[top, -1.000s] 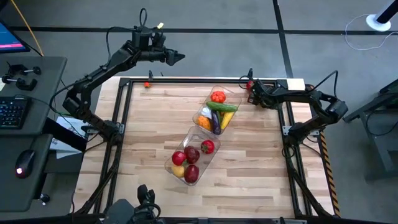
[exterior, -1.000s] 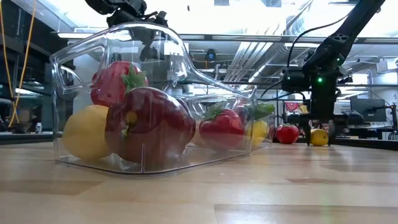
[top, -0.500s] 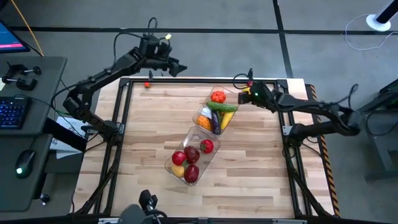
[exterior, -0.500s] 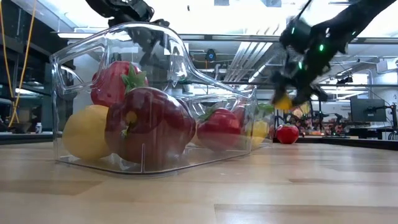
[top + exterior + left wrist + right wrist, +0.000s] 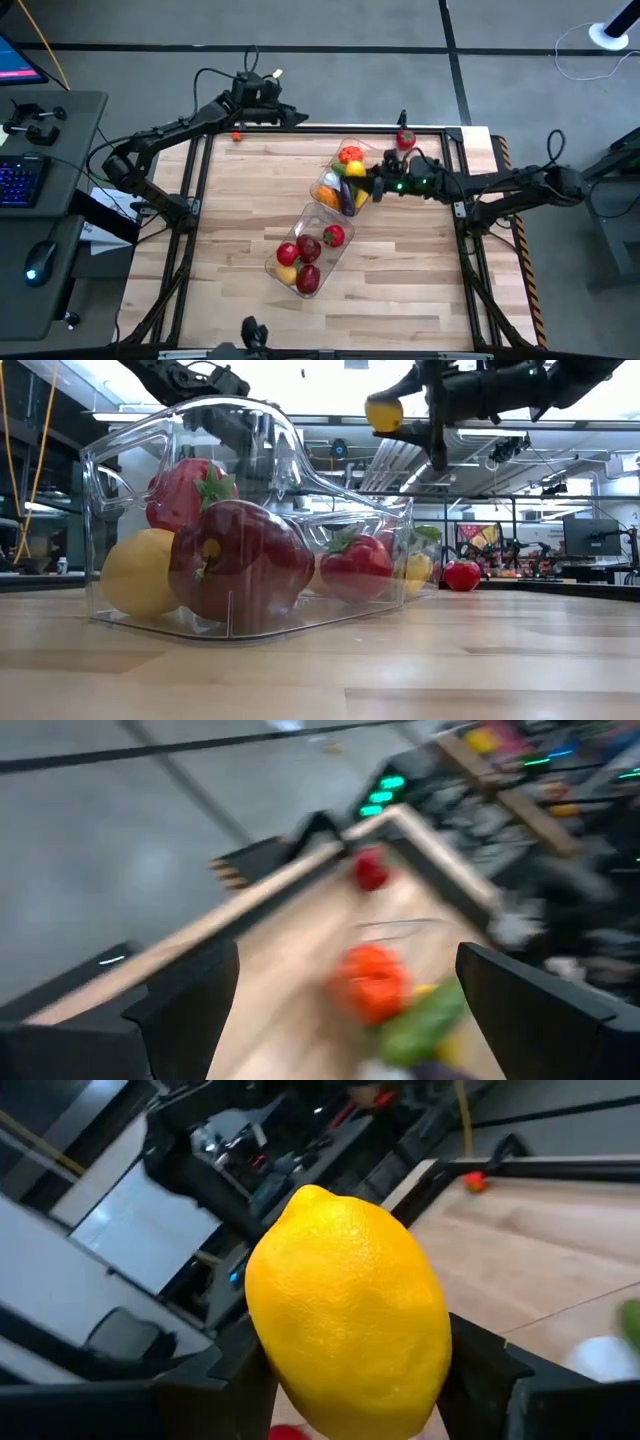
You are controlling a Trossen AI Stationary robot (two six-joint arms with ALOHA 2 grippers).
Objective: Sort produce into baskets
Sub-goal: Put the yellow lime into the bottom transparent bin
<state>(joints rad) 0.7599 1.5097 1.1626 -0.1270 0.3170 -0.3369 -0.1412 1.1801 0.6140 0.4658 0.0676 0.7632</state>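
Right gripper (image 5: 358, 186) holds a yellow lemon (image 5: 345, 1312) pinched between its two fingers, raised above the far basket (image 5: 372, 152) near that bin's right side. In the low view the lemon (image 5: 384, 413) hangs well clear of the table, above both bins. The right arm reaches in level from the right edge of the table.

Left gripper (image 5: 298, 120) hovers over the far rail of the table frame, left of the far basket; its fingers (image 5: 185, 1005) stand spread wide with nothing between them.

Far basket contains an orange-red tomato (image 5: 350, 155), a green cucumber (image 5: 358, 171), a purple eggplant (image 5: 346, 198), an orange piece and a white piece. Near basket (image 5: 328, 262) lies just beside it, toward the near left, and contains red apples (image 5: 308, 246), a red tomato (image 5: 333, 235) and a yellow lemon at its near end (image 5: 287, 274). The two bins sit end to end on a diagonal; whether they touch cannot be told.

One red tomato (image 5: 405, 139) remains outside the bins, at the far right corner of the table (image 5: 240, 220). A small red item (image 5: 236, 136) sits on the table just inside the far rail, toward the left.
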